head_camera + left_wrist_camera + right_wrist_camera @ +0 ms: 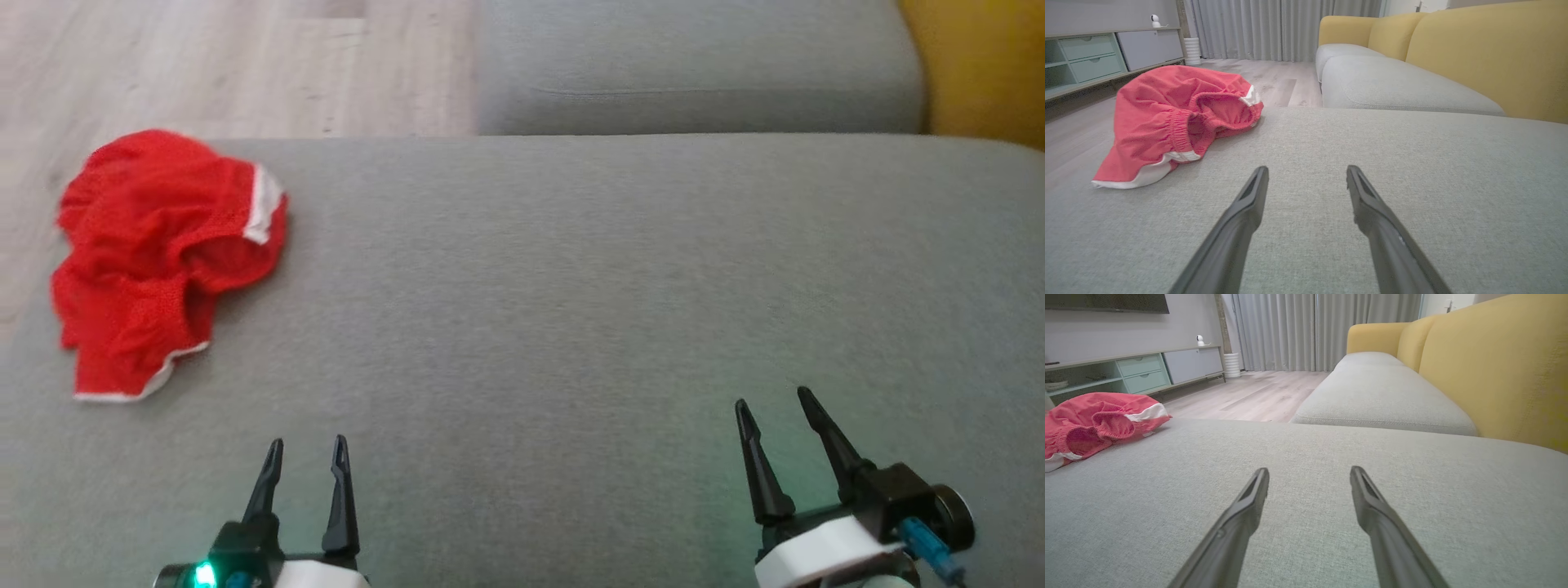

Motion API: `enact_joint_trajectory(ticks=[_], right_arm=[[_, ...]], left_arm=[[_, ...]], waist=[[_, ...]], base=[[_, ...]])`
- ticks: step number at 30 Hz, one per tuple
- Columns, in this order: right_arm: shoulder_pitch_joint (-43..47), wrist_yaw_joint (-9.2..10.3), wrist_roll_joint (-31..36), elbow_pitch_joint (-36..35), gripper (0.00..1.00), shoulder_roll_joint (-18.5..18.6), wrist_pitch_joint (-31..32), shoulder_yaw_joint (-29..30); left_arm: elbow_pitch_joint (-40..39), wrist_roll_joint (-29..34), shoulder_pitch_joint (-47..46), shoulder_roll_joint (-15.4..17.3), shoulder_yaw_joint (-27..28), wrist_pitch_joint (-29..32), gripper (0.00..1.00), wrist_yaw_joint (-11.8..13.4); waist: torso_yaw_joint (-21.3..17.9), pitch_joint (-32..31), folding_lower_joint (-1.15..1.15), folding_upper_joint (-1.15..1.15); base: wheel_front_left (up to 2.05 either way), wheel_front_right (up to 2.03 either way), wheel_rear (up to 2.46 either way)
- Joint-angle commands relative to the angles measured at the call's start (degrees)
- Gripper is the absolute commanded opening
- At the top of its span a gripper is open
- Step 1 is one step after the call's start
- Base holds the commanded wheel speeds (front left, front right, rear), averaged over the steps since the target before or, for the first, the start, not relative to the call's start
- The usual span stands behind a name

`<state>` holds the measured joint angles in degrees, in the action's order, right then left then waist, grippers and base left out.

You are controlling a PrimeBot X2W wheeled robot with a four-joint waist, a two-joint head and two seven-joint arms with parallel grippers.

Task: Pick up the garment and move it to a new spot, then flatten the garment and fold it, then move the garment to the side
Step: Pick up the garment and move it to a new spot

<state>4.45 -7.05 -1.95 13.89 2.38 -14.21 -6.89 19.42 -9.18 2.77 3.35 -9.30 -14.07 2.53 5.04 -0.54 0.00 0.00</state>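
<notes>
Red garment (pixel 155 253) crumpled left; both jaws spread, pointing forward over cushion (pixel 571 286).

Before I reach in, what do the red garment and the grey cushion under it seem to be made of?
Red garment looks like thin matte fabric, possibly mesh: soft crumples, gathered waistband, white trim. Grey cushion: probably woven upholstery, matte, fine flecked weave visible.

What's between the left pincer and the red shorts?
Only bare grey cushion lies between the left pincer and the red shorts, seen in the head view.
</notes>
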Motion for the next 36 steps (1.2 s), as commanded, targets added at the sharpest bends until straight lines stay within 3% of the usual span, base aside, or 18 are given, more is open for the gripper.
enact_joint_trajectory(ticks=[1, 10, 17, 29, 33, 36], right_arm=[[-1.65, -0.44, -0.22, -1.96, 1.0, 0.5, -0.79, -1.15], [-1.98, -0.44, -0.51, -2.38, 1.0, 0.5, -0.79, -1.83], [-2.25, -0.44, -0.98, -2.13, 1.0, 0.5, -0.79, -2.89], [-2.66, -0.44, -1.02, -2.2, 1.0, 0.5, -0.79, -3.22], [-3.02, -0.44, 0.1, -3.61, 1.0, 0.5, -0.79, -2.64], [-3.65, -0.44, 1.27, -4.95, 1.0, 0.5, -0.79, -1.85]], left_arm=[[-1.99, -0.47, -1.85, 0.85, 1.5, 0.09, 1.0, 0.27], [-3.78, -0.95, -1.27, 1.69, 1.6, 0.64, 1.0, 0.72], [-5.31, -1.4, -0.35, 2.05, 1.57, 1.4, 1.0, 1.2], [-8.15, -1.69, -0.01, 3.01, 1.76, 1.38, 1.0, 1.87], [-14.21, -2.83, -1.24, 3.56, 2.74, 1.31, 1.0, 1.6], [-21.56, -3.69, -4.24, 5.82, 4.38, 3.45, 1.0, 0.86]], waist=[[2.92, -0.11, 0.0, 0.0], [13.53, -0.11, 0.0, 0.0], [18.83, -0.25, 0.0, 0.0], [21.0, 0.12, 0.0, 0.0], [20.25, 1.0, 0.0, 0.0], [19.44, 2.5, 0.0, 0.0]], base=[[0.0, 0.0, 0.0], [0.0, 0.0, 0.0], [0.0, 0.0, 0.0], [0.0, 0.0, 0.0], [0.0, 0.0, 0.0], [0.0, 0.0, 0.0]])
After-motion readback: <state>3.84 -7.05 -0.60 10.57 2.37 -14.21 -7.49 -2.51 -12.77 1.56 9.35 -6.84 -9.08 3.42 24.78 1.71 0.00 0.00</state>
